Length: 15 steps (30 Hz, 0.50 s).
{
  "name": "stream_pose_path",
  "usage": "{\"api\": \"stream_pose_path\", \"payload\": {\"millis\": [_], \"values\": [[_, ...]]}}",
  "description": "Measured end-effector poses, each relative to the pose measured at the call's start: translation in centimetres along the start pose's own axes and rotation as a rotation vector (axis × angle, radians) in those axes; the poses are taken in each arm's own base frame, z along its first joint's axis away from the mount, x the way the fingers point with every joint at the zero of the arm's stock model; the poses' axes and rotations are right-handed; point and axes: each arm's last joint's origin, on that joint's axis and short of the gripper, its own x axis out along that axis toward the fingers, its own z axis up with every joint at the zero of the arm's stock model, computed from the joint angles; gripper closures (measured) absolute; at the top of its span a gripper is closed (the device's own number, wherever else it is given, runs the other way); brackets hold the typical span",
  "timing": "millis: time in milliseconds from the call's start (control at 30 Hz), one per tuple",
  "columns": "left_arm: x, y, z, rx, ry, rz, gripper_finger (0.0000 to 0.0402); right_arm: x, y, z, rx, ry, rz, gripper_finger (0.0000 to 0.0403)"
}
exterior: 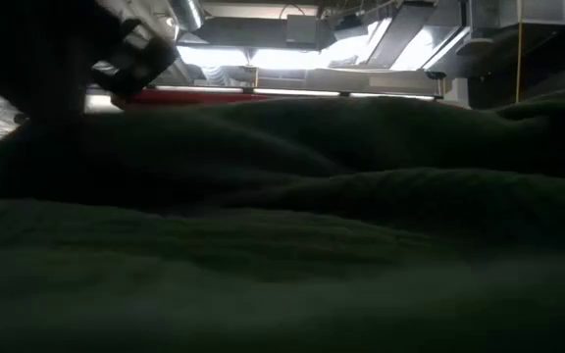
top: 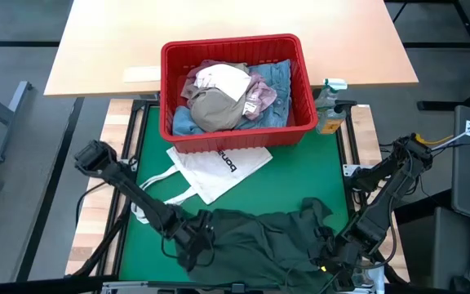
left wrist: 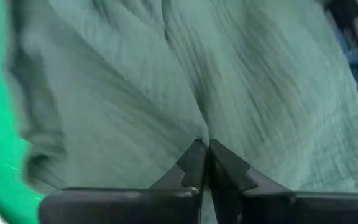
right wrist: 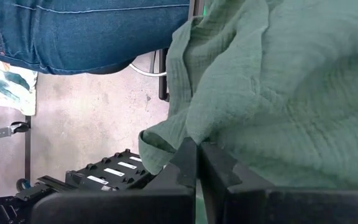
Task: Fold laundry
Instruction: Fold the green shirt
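Mat [top: 317,167], green, bears dark green top [top: 259,237] before red basket [top: 237,135].

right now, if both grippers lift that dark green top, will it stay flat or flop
Probably flop: the dark green top already lies in wrinkled, crinkly folds. It looks thin and light, so it should sag between the left gripper and the right gripper, both pinched shut on its cloth. Its loose edge may drag.
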Motion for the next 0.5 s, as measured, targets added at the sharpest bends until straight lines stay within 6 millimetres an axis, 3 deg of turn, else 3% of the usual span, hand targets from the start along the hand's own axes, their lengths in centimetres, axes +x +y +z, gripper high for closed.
{"api": "stream_pose_path", "payload": {"millis": [233, 500], "values": [[1.1, -0.9, -0.7, -0.112, 0.027, -0.001, 0.0322, 0.0, 0.0, 0.0, 0.000, 0.000, 0.000, 0.0400], [-0.2, -0.4, 1.1, -0.151, -0.103, -0.071, 0.0257, 0.0, 0.0, 0.0, 0.000, 0.000, 0.001, 0.0400]]}}
